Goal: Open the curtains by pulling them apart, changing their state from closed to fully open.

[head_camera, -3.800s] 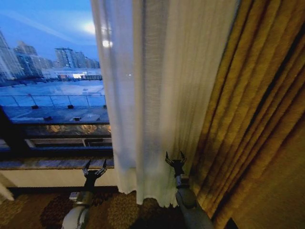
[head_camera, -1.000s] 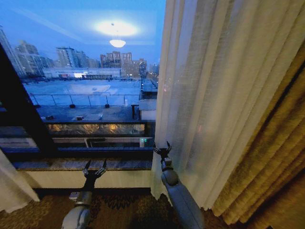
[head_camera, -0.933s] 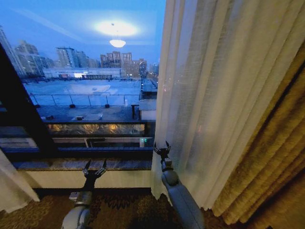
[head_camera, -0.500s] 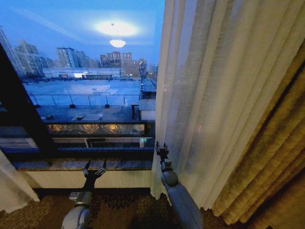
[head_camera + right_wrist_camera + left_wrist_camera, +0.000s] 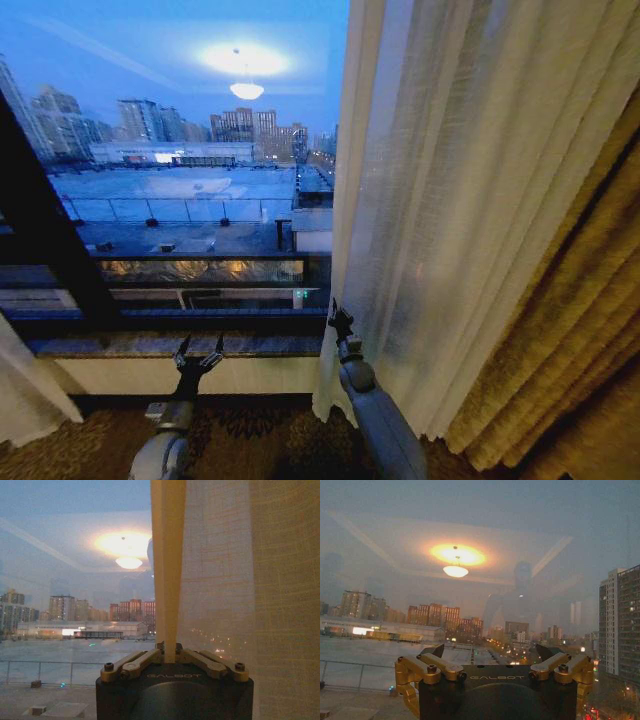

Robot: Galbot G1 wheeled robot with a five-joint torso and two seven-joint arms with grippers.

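The right sheer white curtain (image 5: 430,200) hangs in pleats from the middle of the head view to its right side. Low down at that panel's left edge, my right gripper (image 5: 340,320) is shut on the fabric. In the right wrist view the right gripper (image 5: 169,653) pinches a narrow fold of the curtain (image 5: 167,570), with more sheer cloth beside it. A bit of the left sheer panel (image 5: 25,395) shows at the bottom left. My left gripper (image 5: 198,352) stands open in front of the window, holding nothing. In the left wrist view the left gripper (image 5: 490,655) faces the glass.
A thick gold drape (image 5: 580,330) hangs right of the sheer panel. The window glass, a dark slanted frame post (image 5: 40,230) and a stone sill (image 5: 150,345) lie ahead. Patterned carpet (image 5: 260,440) covers the floor around the arms.
The right gripper's fingers, spread a second ago, have come together on the curtain's edge. The earliest frame shows the curtain farther left; it has been drawn to the right since. The left arm is unchanged.
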